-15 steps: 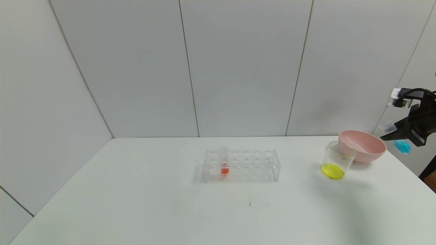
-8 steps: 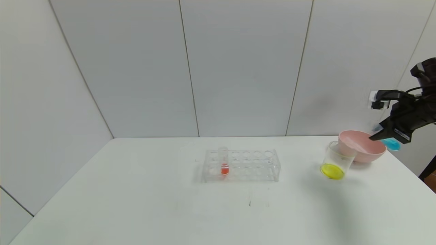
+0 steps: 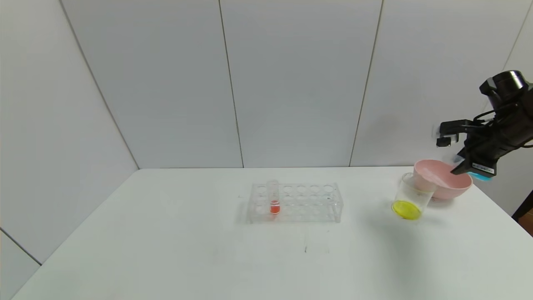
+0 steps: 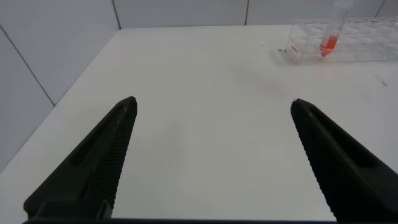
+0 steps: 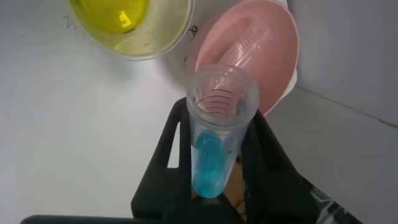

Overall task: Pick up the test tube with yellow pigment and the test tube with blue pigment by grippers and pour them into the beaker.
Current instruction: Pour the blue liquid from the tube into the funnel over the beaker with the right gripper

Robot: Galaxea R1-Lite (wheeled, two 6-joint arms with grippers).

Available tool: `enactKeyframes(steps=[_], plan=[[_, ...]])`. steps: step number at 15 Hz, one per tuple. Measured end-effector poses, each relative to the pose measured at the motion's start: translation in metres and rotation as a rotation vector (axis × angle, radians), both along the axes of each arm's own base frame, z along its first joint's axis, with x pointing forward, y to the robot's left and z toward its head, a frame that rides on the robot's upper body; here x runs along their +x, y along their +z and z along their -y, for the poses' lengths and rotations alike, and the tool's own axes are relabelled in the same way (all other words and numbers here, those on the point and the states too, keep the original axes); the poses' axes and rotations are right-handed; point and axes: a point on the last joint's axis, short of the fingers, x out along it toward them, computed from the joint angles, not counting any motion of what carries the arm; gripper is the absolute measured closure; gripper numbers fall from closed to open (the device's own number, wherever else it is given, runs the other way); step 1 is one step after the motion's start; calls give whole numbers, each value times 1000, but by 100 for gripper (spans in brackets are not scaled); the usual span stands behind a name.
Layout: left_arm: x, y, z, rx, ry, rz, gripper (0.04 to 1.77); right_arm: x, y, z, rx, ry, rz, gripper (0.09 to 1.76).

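White table, grey panel walls. Right gripper clamps the test tube with blue pigment, raised over the pink bowl; beaker, holding yellow liquid, just beside and below. Only the right wrist view shows an empty tube lying in the bowl. Left gripper spread wide, raised above the table, rack with one red tube well ahead.

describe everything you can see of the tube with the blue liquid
The slim clear plastic test tube with blue pigment has a round open mouth, ridged threads below its rim and cyan-blue liquid pooled in its rounded bottom. It is held in the jaws of the black right gripper, clamped on both sides. In the head view it is mostly hidden behind the gripper, raised off the table by the far right rim of the pink bowl; only a strip of blue shows.
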Motion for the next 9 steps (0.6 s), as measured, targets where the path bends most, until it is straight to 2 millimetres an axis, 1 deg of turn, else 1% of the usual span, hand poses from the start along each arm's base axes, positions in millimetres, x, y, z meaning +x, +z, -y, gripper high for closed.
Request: enactKeyframes(steps=[4,9], plan=[[0,0,0,0,0,0,5,6,-6,-16,-39,29,-18,133],[0,0,0,0,0,0,5,10,-11,-33,-140,50,-39,133]])
